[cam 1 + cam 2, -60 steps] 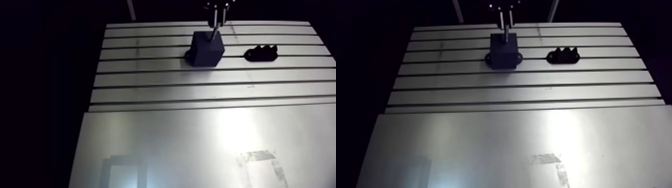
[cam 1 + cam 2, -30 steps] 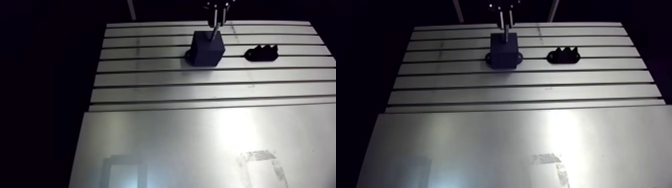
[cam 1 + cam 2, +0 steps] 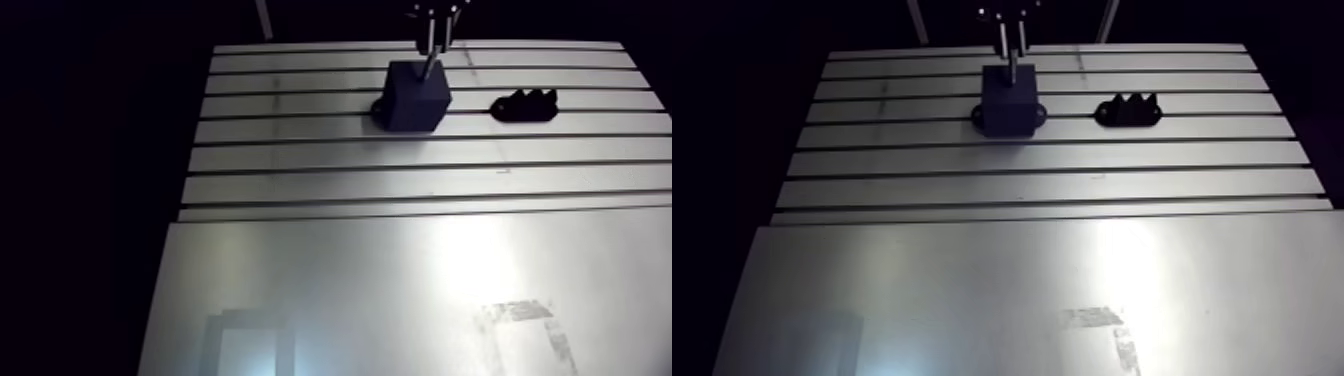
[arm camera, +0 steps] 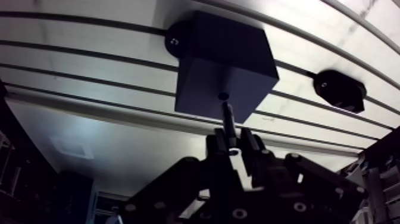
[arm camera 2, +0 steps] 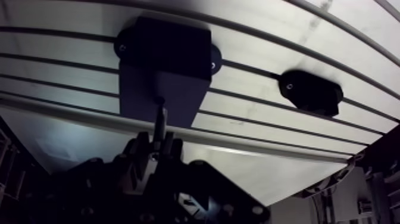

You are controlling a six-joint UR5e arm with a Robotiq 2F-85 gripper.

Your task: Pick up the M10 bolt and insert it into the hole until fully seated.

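In the wrist view my gripper (image 4: pixel 231 142) is shut on the head end of a slim metal bolt (image 4: pixel 228 116). The bolt's shank points ahead at a small round hole (image 4: pixel 222 95) in the top face of a dark square block (image 4: pixel 226 59). Its tip sits right at the hole's mouth, and most of the shank shows outside the block. The block is fixed to the slotted aluminium table (image 3: pixel 350 160) by side tabs. In the arm view the gripper (image 3: pixel 1012 40) comes down over the block (image 3: pixel 1007 100) at the table's far side.
A low black holder with notches (image 3: pixel 1129 110) lies on the slotted table to the right of the block, a short gap away; in the wrist view this holder (image 4: pixel 340 90) is off to the side. A smooth metal sheet (image 3: pixel 400 290) covers the table's near half.
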